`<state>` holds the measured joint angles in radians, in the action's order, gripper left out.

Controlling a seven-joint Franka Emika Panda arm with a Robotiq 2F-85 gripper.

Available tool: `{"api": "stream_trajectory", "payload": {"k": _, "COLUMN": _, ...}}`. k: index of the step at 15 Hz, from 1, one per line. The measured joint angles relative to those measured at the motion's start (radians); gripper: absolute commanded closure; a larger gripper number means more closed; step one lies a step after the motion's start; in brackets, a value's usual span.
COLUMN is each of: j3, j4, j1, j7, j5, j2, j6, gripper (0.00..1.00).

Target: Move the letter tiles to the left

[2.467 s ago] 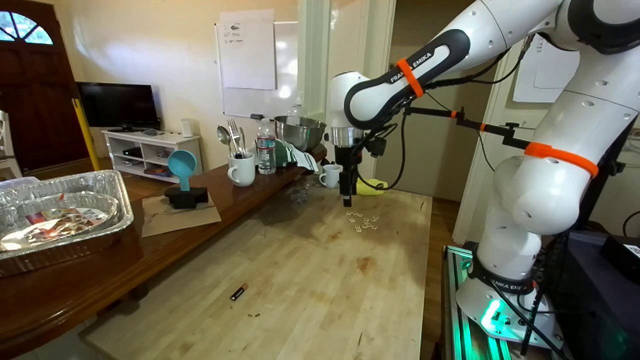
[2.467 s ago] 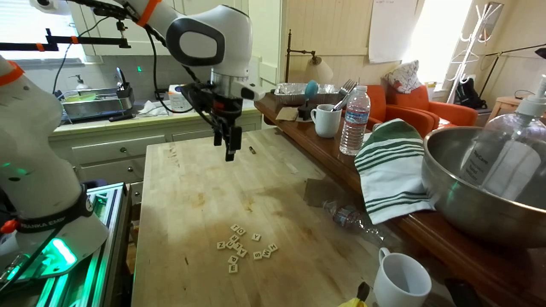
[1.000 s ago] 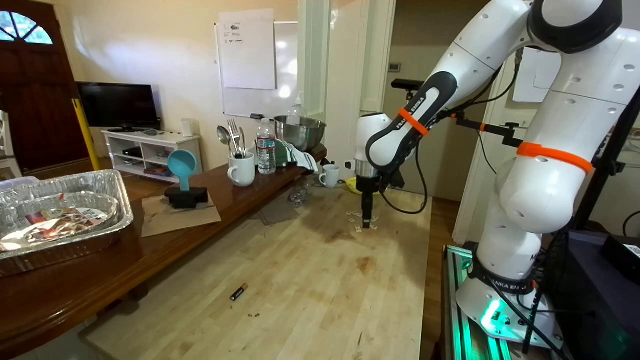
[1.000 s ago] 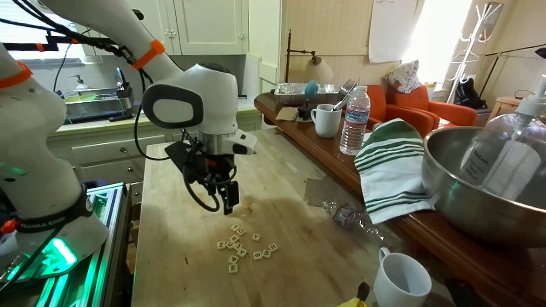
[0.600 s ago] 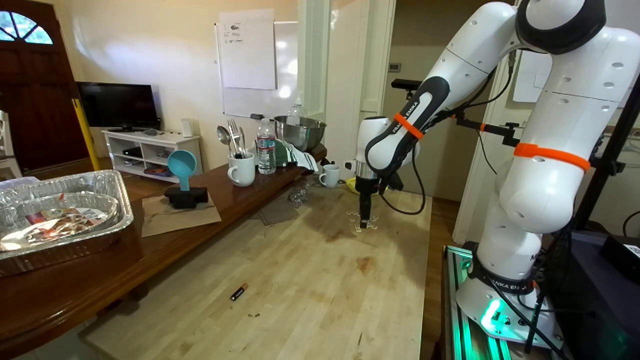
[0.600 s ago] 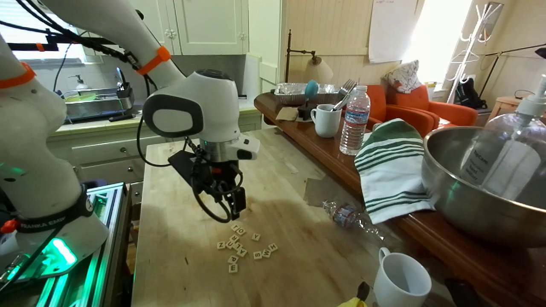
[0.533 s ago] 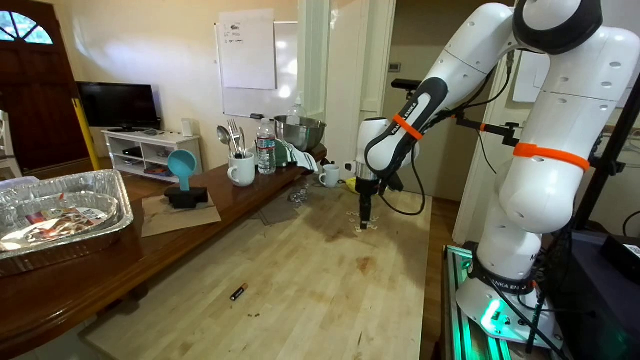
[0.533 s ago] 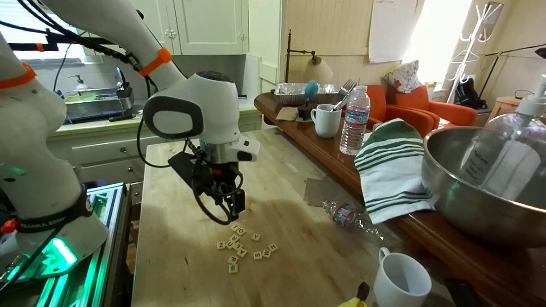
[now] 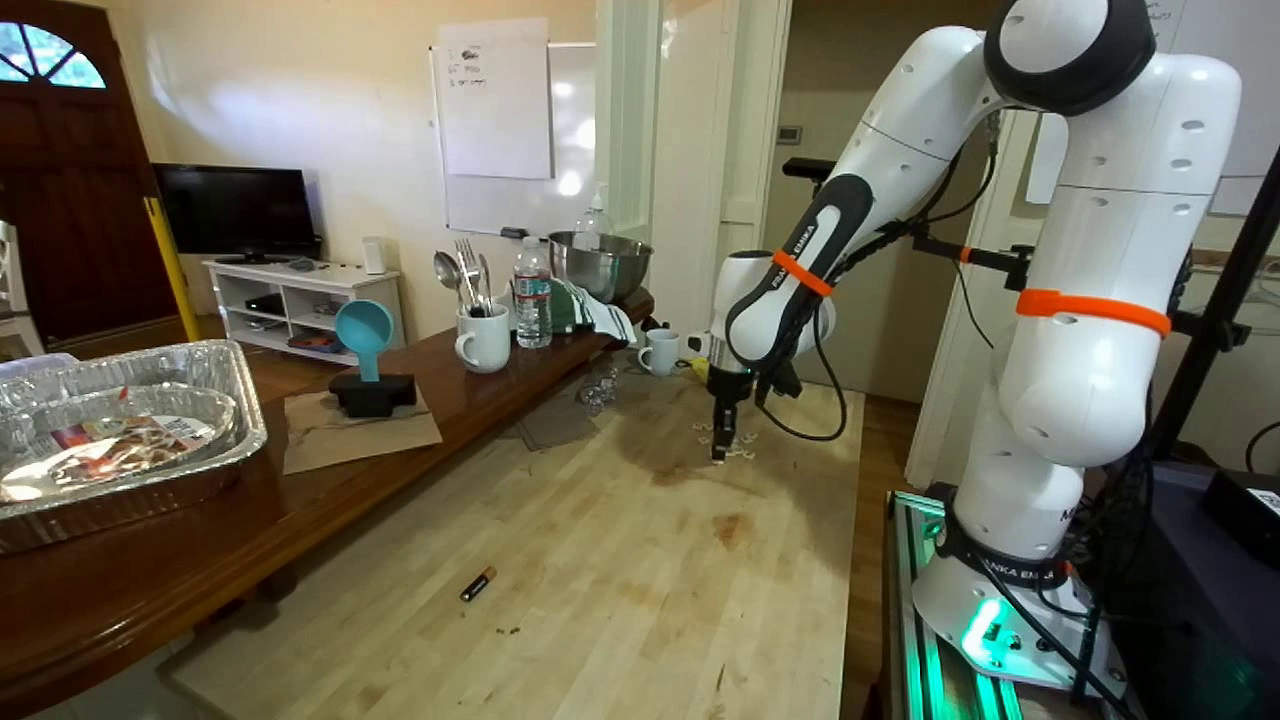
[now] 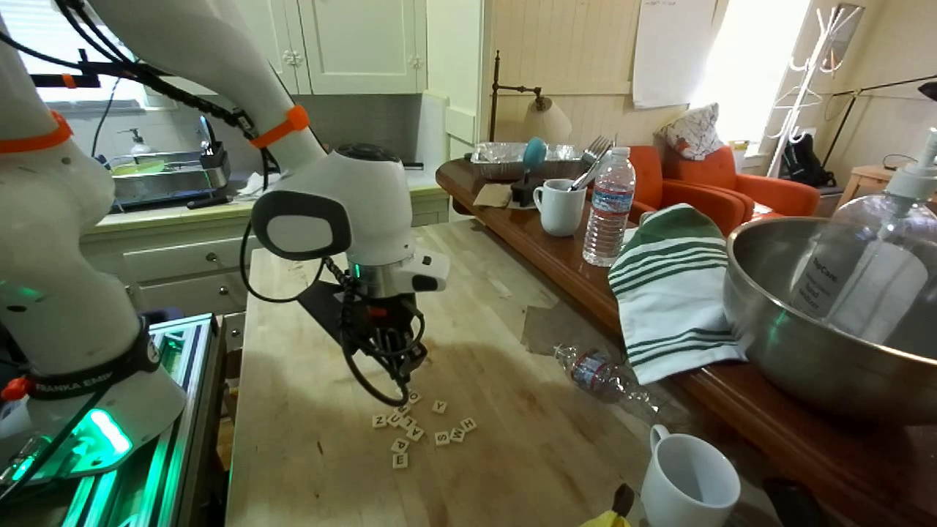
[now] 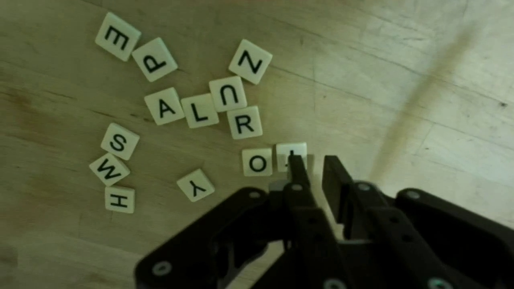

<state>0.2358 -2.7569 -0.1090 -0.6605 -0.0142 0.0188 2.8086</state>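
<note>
Several letter tiles (image 11: 199, 110), pale squares with black letters, lie scattered flat on the wooden table. They show small in an exterior view (image 10: 441, 438). My gripper (image 11: 314, 160) is just above their edge, its fingers parted by a narrow gap with only bare wood visible between them. In the wrist view the left finger (image 11: 298, 170) covers part of the T tile (image 11: 283, 150), beside the O tile (image 11: 257, 162); whether it touches cannot be told. In an exterior view the gripper (image 9: 719, 459) points down at the near side of the tiles, and the fingertips look close to the table.
A white mug (image 10: 692, 479) and a yellow item (image 10: 607, 520) stand past the tiles. A crushed plastic bottle (image 10: 596, 369) lies by the raised brown counter (image 9: 300, 500). A battery (image 9: 478, 584) is farther along the table (image 9: 640, 620).
My gripper has travelled over to the tiles and come down low beside them, its fingers drawing closer together. The T tile is now covered in an exterior view. The tiles have not visibly moved.
</note>
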Motion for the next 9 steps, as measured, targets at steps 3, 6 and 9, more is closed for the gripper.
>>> {"api": "stream_trajectory", "payload": {"k": 3, "j3": -0.007, "j4": 0.0, "j1": -0.003, "j7": -0.02, "j5": 0.035, "j2": -0.027, "j6": 0.055, "gripper": 1.0}}
{"api": "stream_trajectory", "payload": {"k": 6, "j3": -0.013, "j4": 0.001, "j1": -0.006, "j7": -0.038, "j5": 0.063, "j2": -0.049, "j6": 0.082, "gripper": 1.0}}
{"api": "stream_trajectory", "payload": {"k": 9, "j3": -0.013, "j4": 0.002, "j1": -0.007, "j7": -0.049, "j5": 0.075, "j2": -0.057, "j6": 0.094, "gripper": 1.0}}
